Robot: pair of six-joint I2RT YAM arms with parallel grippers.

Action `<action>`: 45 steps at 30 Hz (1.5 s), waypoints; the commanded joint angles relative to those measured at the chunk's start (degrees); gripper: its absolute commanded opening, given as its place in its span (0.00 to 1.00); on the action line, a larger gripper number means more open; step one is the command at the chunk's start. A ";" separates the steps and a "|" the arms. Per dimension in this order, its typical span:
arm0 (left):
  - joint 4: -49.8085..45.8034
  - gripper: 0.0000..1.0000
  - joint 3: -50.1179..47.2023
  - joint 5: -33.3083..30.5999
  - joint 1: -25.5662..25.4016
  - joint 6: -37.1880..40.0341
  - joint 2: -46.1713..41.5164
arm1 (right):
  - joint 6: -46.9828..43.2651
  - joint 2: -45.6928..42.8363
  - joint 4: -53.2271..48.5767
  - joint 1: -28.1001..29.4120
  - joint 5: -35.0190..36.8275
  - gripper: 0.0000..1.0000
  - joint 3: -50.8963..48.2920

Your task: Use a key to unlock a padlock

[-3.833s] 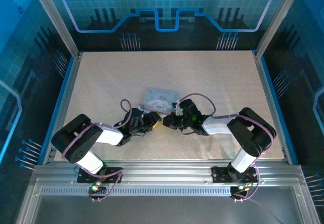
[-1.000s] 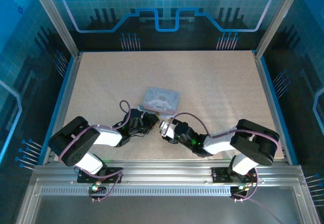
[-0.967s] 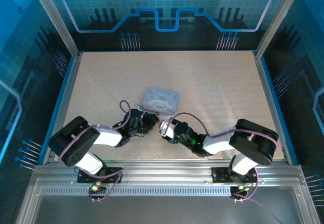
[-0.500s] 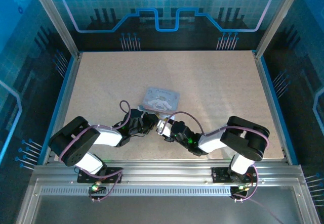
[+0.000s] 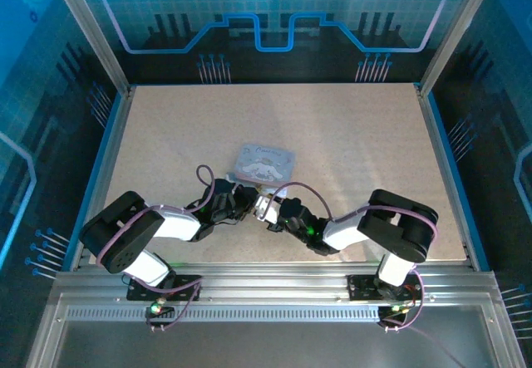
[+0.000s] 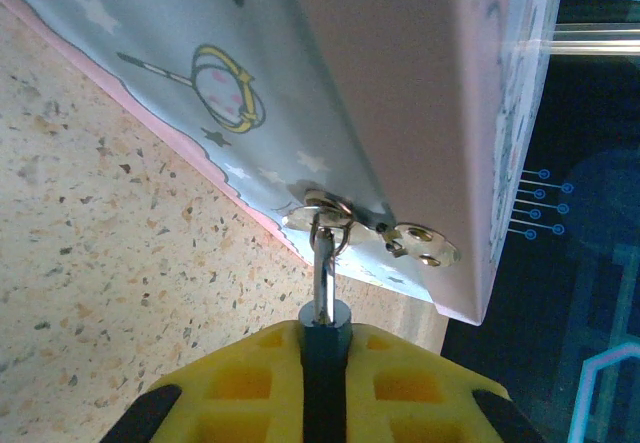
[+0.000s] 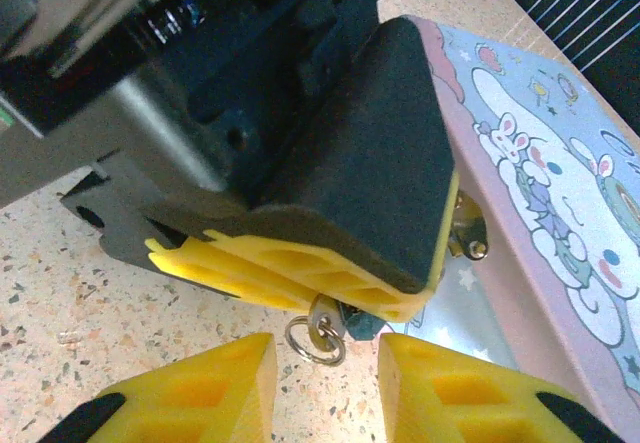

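L gripper (image 6: pixel 322 341) clenched on padlock (image 6: pixel 322 281): dark body pinched betw. its yellow fingers (image 6: pixel 230 383), silver shackle sticking up out of them. Shackle passes thru the small loop of the hasp (image 6: pixel 424 246) at the box (image 6: pixel 400 83) edge, so the padlock is hooked on the box. Locked or not: can't tell. Box face near the hasp has a pastel print w/ stars. Speckled table (image 6: pixel 90 263) just beside it.

R gripper (image 7: pixel 327 355) released: R fingers (image 7: pixel 200 398) apart, nothing betw. them, tips low over the table and aimed at the underside of L gripper. Key (image 7: pixel 322 317) w/ a small ring sits just beyond the R tips. It is right under L's yellow finger edge, next to a dark bit that looks like the padlock body. In the keyhole or not: can't tell. No contact seen betw. key and R fingers.

Top view: both grippers meet nose to nose at the near edge of the box, arms folded low. Box lies around mid-table, cartoon lid up.
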 commanded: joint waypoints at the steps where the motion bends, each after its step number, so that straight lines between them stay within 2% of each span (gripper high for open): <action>1: -1.03 0.12 0.56 -0.31 -0.31 -0.61 -1.05 | -0.61 1.46 2.74 0.92 -0.38 0.32 1.67; 12: -1.30 0.12 0.75 -0.02 -0.23 -0.46 -0.93 | -1.48 2.90 4.03 0.75 0.05 0.26 3.20; 27: -1.16 0.12 0.70 0.18 -0.30 -0.44 -0.82 | -0.05 3.35 4.93 0.35 1.03 0.02 3.46; 36: -0.78 0.12 0.30 -0.13 -0.33 -0.71 -0.80 | 6.03 2.18 3.80 -0.72 -0.87 0.00 3.04; 45: -0.22 0.12 0.19 -0.65 -0.29 -1.02 -0.71 | 18.87 -0.13 0.20 -5.89 -10.18 0.00 2.87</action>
